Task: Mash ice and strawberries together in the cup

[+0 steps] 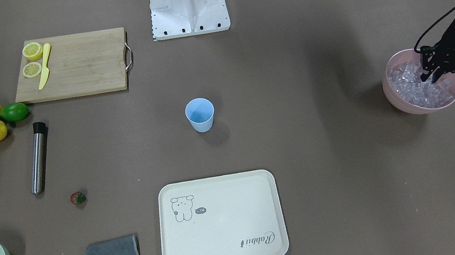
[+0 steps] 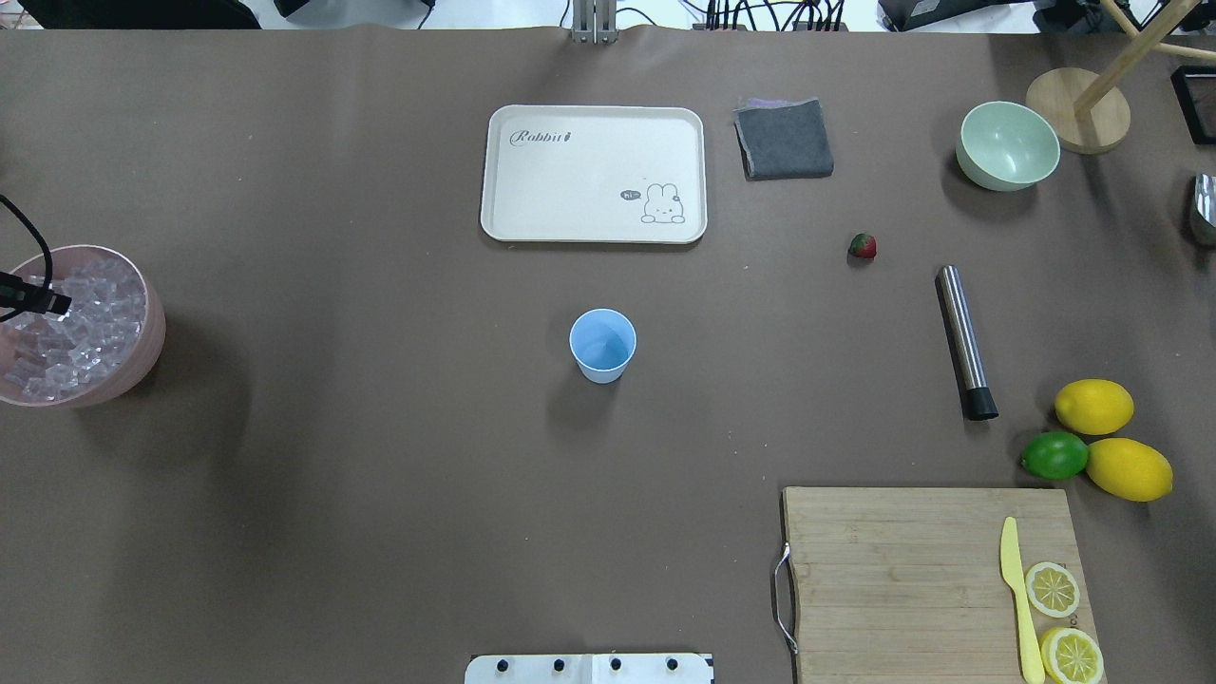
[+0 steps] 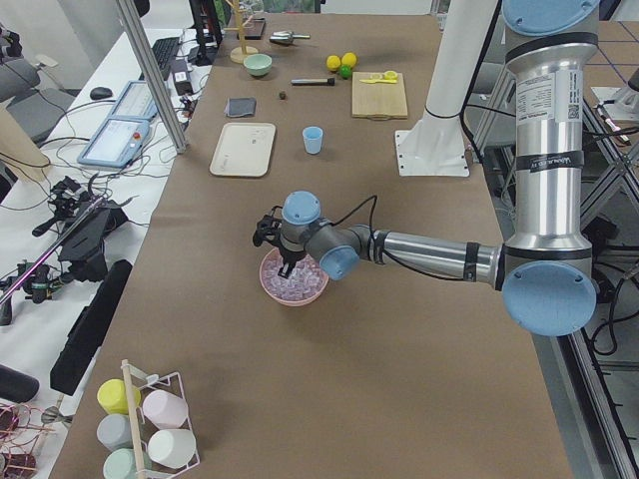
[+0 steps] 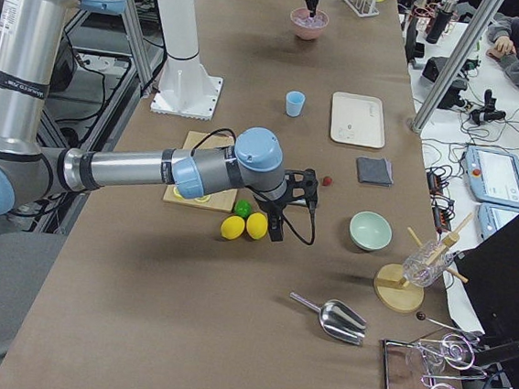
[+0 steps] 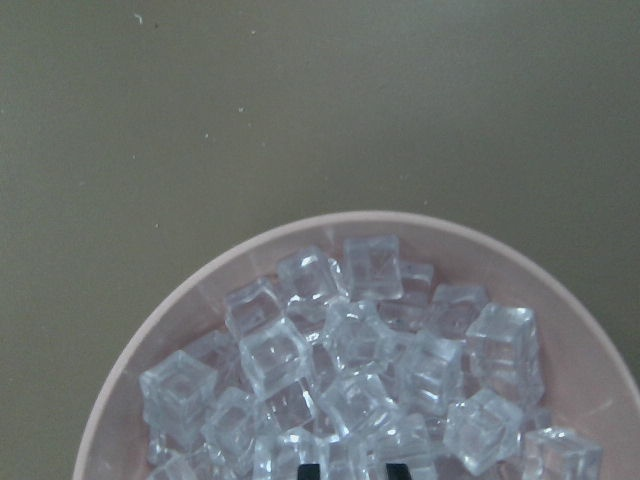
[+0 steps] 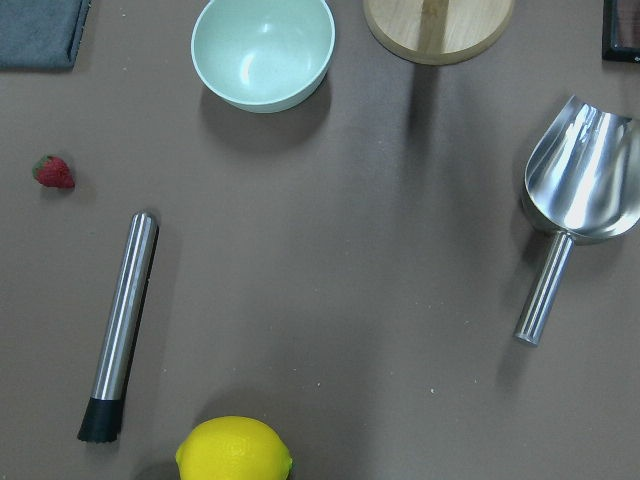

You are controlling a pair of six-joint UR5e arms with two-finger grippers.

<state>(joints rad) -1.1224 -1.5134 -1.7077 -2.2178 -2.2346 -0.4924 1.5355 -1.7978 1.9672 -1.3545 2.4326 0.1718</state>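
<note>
Left gripper (image 1: 431, 79) dips into wide pink plastic bowl (image 1: 398, 104) of clear ice cubes (image 1: 409, 91) at surface's edge, fingertips narrowly apart, grasp unclear; right gripper (image 4: 277, 228) wide open.

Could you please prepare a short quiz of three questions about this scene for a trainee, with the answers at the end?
1. True or false: the cup already holds ice.
2. Which tool lies on the cutting board beside the lemon slices?
3. The left gripper reaches into or over: A) the cup; B) the pink bowl; C) the cutting board.
Key: 1 false, the cup is empty; 2 the yellow knife; 3 B.
</note>
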